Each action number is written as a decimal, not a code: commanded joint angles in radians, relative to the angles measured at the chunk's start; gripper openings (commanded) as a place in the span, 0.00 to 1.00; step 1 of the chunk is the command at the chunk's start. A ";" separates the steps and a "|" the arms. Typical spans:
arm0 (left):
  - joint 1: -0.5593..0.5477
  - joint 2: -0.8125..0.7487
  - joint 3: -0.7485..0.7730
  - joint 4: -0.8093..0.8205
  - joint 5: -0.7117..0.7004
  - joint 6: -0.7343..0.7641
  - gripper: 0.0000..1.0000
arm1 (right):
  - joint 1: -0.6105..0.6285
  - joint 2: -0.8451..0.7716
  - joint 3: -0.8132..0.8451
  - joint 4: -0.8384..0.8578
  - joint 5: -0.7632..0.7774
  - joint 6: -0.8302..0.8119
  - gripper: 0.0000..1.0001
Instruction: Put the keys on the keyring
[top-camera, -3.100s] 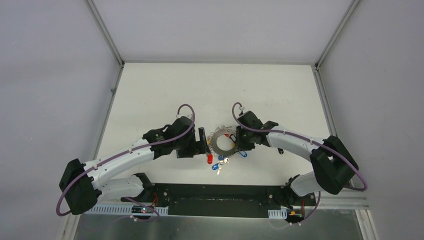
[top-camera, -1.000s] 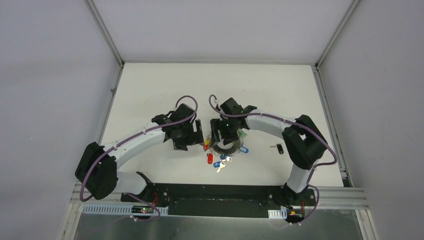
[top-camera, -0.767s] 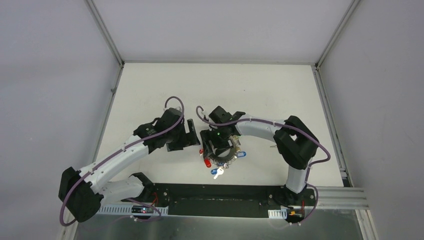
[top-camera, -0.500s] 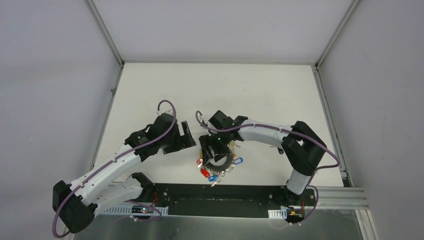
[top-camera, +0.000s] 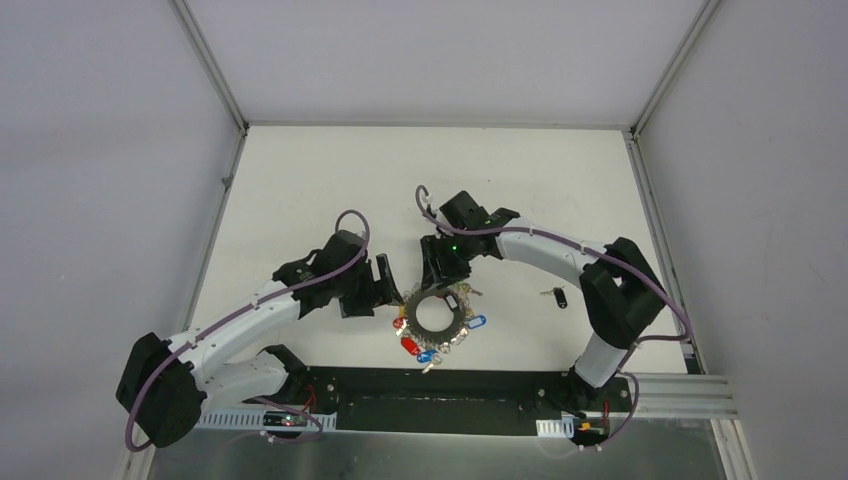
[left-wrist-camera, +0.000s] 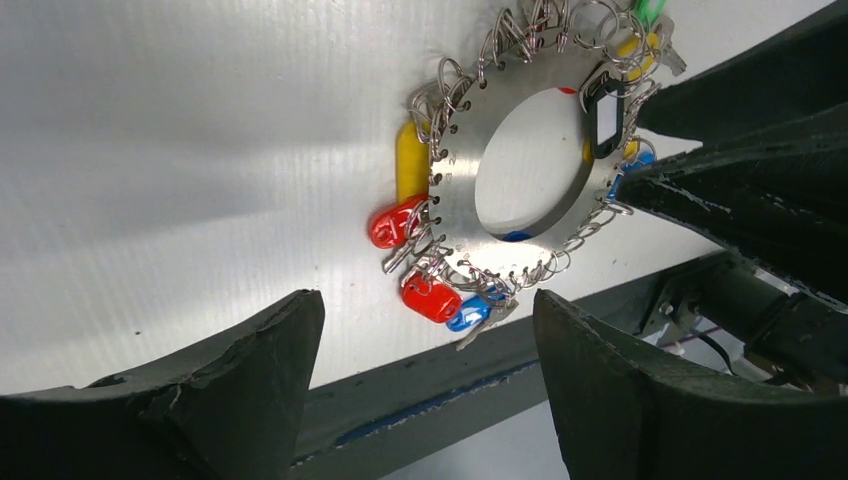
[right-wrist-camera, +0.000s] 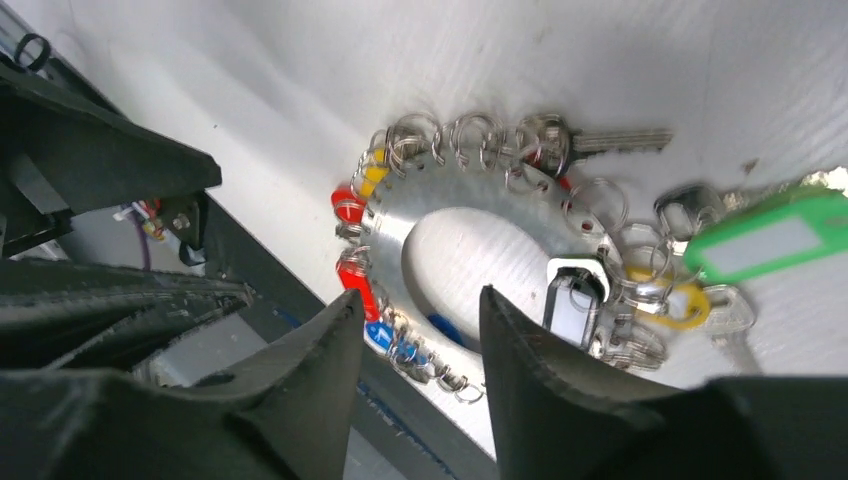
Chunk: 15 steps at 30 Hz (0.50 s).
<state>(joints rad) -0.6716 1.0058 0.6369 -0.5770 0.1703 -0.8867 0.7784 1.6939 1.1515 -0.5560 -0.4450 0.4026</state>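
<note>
Keyring lying flat, green tag with white label, possibly blank

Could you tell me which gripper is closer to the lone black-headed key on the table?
Right. The right gripper sits at the far edge of the keyring, the black-headed key off to its right; the left gripper is beyond the keyring's left side, farther away.

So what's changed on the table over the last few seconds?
The large silver metal keyring fringed with keys and coloured tags slid toward the near edge of the white table while the right gripper was over it; that gripper has now moved back to the ring's far edge, partly open. The left gripper swung away left, then returned beside the ring, open. The small black-headed key on the right stayed put.
</note>
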 joint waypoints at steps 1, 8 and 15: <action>0.033 0.053 -0.011 0.108 0.109 -0.042 0.79 | 0.013 0.069 0.119 -0.029 0.049 -0.059 0.45; 0.127 0.023 -0.056 0.153 0.193 -0.067 0.79 | 0.057 0.162 0.261 -0.109 0.197 -0.088 0.33; 0.163 -0.075 -0.126 0.150 0.204 -0.098 0.79 | 0.113 0.252 0.387 -0.220 0.339 -0.114 0.33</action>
<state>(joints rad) -0.5213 0.9882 0.5419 -0.4622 0.3450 -0.9527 0.8600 1.9095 1.4590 -0.6876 -0.2279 0.3187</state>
